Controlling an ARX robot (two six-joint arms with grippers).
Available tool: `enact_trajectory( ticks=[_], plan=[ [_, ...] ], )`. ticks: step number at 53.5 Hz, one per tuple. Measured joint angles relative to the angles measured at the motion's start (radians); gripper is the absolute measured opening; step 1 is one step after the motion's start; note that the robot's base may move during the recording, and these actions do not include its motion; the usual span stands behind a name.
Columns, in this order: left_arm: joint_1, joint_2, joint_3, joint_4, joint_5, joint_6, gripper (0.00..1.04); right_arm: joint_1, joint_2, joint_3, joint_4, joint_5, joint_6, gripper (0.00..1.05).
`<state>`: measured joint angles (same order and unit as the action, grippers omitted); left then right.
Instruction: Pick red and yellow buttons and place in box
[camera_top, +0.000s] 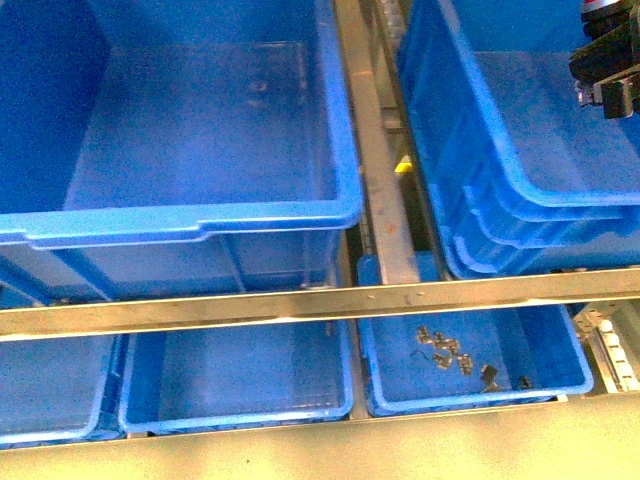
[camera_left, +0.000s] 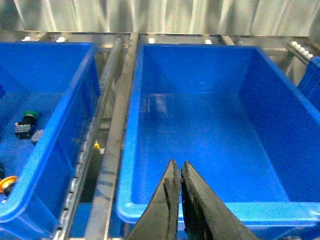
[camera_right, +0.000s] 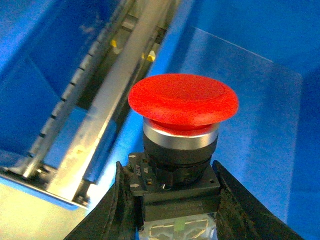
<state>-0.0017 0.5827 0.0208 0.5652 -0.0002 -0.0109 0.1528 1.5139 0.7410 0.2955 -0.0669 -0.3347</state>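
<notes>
Red button (camera_right: 182, 102): one, clamped by its black body in the right gripper (camera_right: 172, 175), far right, not over the box (camera_top: 200, 215). Box: empty, nothing delivered yet. Left gripper (camera_left: 179, 165): pinched together, holding nothing, above the box. Yellow-capped button (camera_left: 7, 184): apparently unpicked, in the neighbouring crate (camera_left: 65, 125).

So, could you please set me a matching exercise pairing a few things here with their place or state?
Things:
1. red mushroom-capped plastic pushbutton
2. green-capped plastic pushbutton
3. small dark metal clips
4. left gripper

Places or states:
A. shut, holding nothing
B. lying in a shallow blue plastic tray
C. clamped between the fingers of the right gripper
D. inside a deep blue plastic crate

Pairs: 1-C, 2-D, 3-B, 4-A
</notes>
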Motion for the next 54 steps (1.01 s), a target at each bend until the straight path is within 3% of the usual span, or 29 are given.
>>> enact_trajectory(
  ticks=[21, 54],
  plan=[
    [0.0, -0.314, 0.0, -0.295, 0.001, 0.0, 0.03, -0.004, -0.002, 0.0, 0.024, -0.04, 0.002, 0.33],
    [0.0, -0.406, 0.0, -0.385, 0.0, 0.0, 0.03, 0.004, 0.019, 0.005, 0.024, -0.05, 0.002, 0.33]
  ],
)
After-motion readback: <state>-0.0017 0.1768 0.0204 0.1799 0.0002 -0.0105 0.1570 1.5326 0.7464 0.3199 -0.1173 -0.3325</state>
